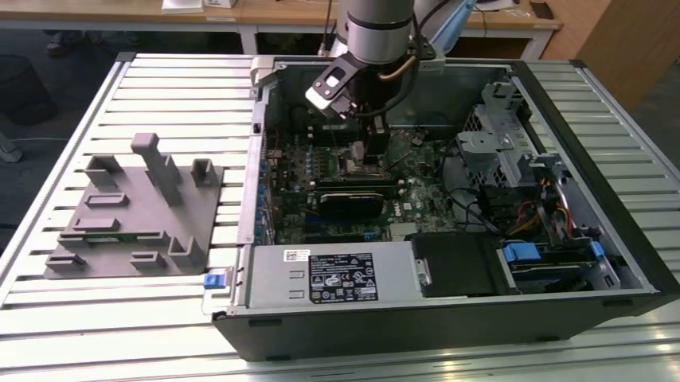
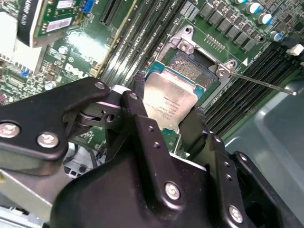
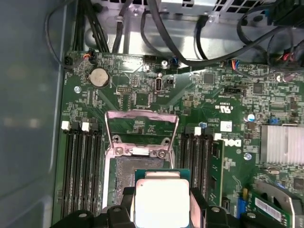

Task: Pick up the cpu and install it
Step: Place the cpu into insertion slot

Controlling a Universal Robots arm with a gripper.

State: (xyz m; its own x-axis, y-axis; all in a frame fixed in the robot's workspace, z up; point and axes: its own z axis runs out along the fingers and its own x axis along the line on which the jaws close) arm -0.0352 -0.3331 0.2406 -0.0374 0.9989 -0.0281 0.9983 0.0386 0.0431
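we see hand (image 3: 161,211) clamped on cpu (image 3: 162,199) side edges, lid up, square-on over open socket (image 3: 124,173); frame (image 3: 142,114) flipped back, memory slots (image 3: 78,171) close both sides

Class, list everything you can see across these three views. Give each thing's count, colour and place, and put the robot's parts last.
table: one, pale and slatted, under everything
holder: one, grey, on table at the exterior view's left
case: one, black, open, on table
box: one, grey with white label, inside case
motherboard: one, green, inside case
socket: one, black, frame open, on motherboard
cpu: one, silvery, above socket, between the end effector's fingers
arm: one, grey, reaching into case
end effector: one, black, shut on cpu
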